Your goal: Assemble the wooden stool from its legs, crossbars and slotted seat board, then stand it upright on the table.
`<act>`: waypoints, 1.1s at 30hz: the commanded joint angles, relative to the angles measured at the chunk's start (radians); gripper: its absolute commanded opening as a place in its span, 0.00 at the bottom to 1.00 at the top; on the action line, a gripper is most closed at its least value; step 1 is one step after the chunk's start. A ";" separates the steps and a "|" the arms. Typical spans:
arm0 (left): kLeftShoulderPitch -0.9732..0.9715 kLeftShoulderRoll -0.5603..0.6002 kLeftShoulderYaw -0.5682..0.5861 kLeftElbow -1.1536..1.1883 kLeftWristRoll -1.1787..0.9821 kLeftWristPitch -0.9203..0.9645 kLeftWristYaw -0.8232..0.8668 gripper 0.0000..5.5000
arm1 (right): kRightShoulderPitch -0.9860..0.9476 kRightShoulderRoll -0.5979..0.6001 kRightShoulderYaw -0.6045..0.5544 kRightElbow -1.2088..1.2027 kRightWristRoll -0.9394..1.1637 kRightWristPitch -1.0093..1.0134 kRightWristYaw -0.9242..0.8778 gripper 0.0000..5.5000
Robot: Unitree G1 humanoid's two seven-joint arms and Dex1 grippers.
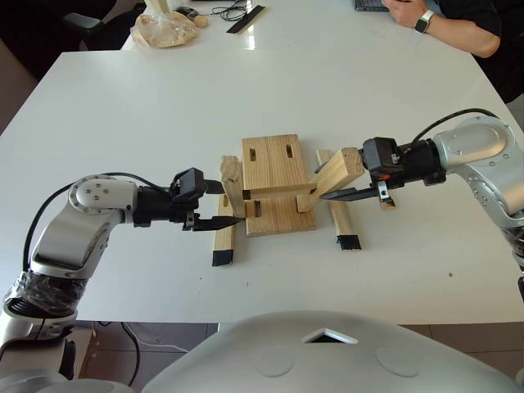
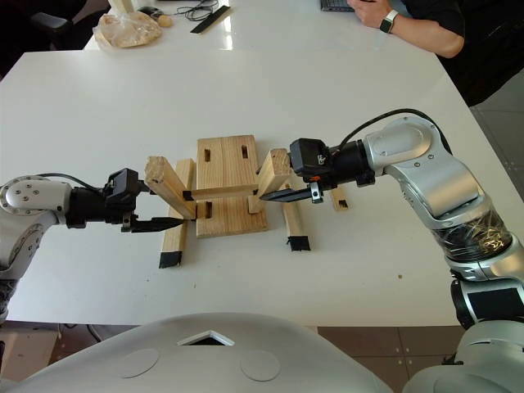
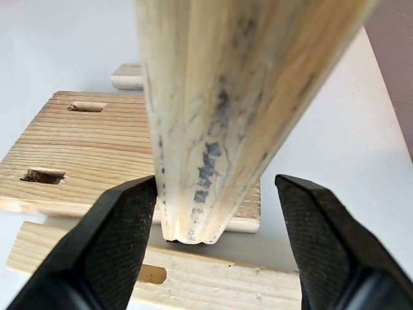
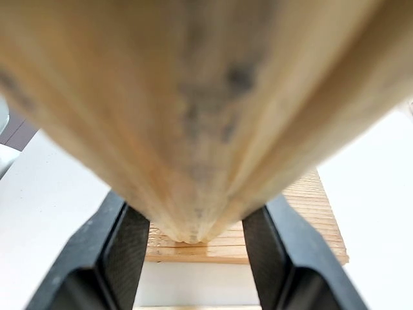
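Here, the left gripper (image 1: 231,205) straddles the left leg (image 1: 232,182) with its fingers spread. One pad (image 3: 129,226) touches the wood and the other stands apart, so it is apparently about to close on the leg. That leg rises tilted between the fingers. A crossbar (image 1: 278,191) runs from it, just above the flat seat board (image 1: 270,155), to the right leg (image 1: 337,173). The right gripper (image 4: 197,223) is clenched on that leg, which fills the space between its fingers, likely to hold the frame square for joining.
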 commanded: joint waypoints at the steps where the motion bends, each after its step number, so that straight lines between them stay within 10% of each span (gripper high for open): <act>1: -0.011 -0.029 -0.013 0.009 0.012 -0.006 0.020 0.56 | 0.085 0.003 0.131 0.018 -0.140 0.058 0.018 0.37; 7: -0.039 -0.067 -0.004 0.016 -0.018 0.028 0.046 0.41 | 0.088 0.007 0.135 0.015 -0.143 0.060 0.012 0.37; 33: -0.101 -0.221 0.123 -0.032 -0.150 0.170 0.136 0.41 | 0.091 0.009 0.150 0.014 -0.153 0.057 -0.009 0.37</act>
